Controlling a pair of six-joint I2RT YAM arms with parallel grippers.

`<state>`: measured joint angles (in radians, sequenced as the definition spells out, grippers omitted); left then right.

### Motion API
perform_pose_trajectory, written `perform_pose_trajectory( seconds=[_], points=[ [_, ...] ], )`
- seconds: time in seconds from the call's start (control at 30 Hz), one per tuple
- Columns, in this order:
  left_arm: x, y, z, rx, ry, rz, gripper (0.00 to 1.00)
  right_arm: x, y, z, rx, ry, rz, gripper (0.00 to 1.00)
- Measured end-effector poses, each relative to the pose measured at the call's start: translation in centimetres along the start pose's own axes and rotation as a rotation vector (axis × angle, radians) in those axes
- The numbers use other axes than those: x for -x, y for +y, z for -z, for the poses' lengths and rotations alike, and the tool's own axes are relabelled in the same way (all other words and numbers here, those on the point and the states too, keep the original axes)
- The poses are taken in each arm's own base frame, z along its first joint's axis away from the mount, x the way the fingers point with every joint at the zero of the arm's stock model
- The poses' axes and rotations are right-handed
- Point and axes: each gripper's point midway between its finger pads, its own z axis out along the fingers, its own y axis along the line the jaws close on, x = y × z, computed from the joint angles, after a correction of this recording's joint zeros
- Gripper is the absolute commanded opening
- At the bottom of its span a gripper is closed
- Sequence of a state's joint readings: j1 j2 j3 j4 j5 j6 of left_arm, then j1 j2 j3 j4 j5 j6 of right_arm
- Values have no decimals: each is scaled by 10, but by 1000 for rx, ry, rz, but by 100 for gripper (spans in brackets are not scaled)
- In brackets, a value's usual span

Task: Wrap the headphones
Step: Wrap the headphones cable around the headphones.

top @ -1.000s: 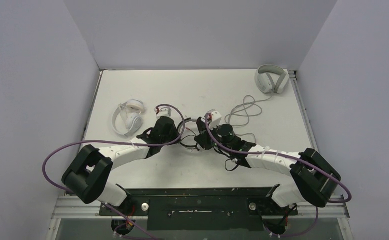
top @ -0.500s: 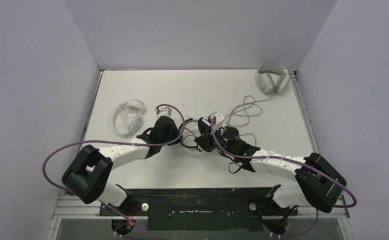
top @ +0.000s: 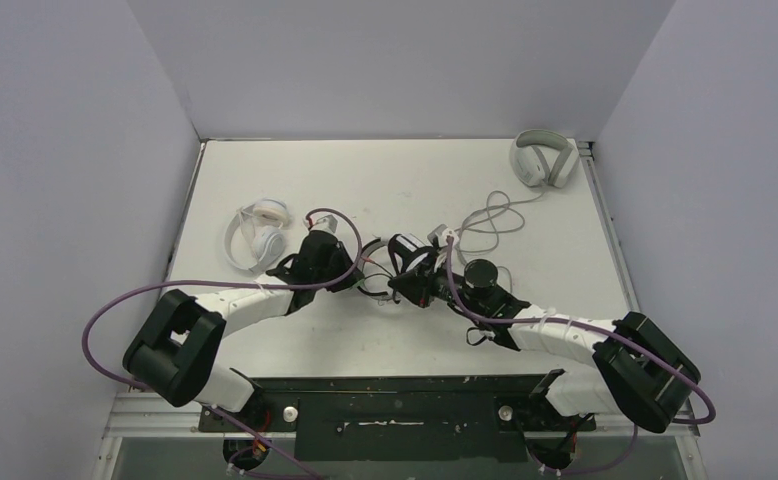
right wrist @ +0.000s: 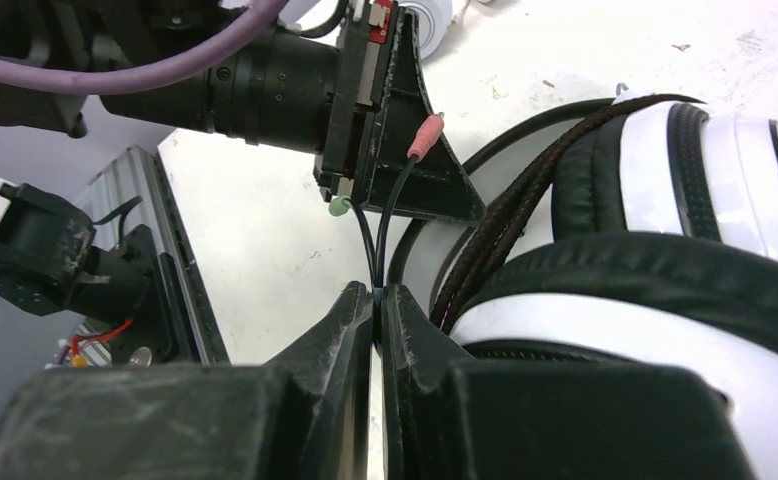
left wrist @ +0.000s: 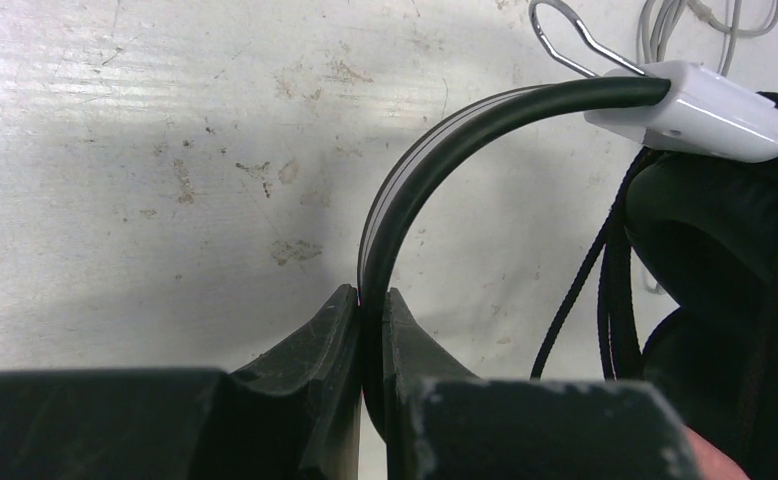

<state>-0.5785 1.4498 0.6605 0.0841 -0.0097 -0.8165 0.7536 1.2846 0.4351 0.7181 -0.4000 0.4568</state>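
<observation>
Still clamping the headband (left wrist: 415,180) of the black-and-white headset (right wrist: 725,170) in the left pincer (left wrist: 370,310) at mid-worktop (top: 385,180), pinching its black cable (right wrist: 385,235) in the right pincer (right wrist: 377,300), drifting rightward at that elbow.

We count three sets of headphones on one table (top: 385,170): one small white pair (top: 256,236), one black-and-white headset (right wrist: 685,180) and one light grey pair (top: 543,160). We count two robot arms, one left arm (top: 245,305) and one right arm (top: 550,330). We count two grippers, one left gripper (left wrist: 370,300) and one right gripper (right wrist: 376,295). The black cable (right wrist: 388,225) has two little plugs, one pink plug (right wrist: 425,135) and one green plug (right wrist: 339,206).
</observation>
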Motion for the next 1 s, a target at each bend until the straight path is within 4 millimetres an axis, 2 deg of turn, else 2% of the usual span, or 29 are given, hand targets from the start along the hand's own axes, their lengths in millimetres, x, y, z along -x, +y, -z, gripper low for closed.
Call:
perform_pose_trajectory(
  seconds=[0.37, 0.57, 0.9, 1.0],
  points=[
    [13, 7, 4, -6, 4, 34, 0, 11, 18, 1, 118, 0, -11, 0],
    [41, 16, 1, 34, -10, 32, 0, 20, 35, 0, 200, 4, 3, 0],
    [42, 27, -6, 100, 32, -13, 0, 8, 31, 3, 191, 59, -19, 0],
    [42, 33, -7, 126, 27, -31, 0, 10, 21, -1, 123, 69, -38, 0]
  ],
)
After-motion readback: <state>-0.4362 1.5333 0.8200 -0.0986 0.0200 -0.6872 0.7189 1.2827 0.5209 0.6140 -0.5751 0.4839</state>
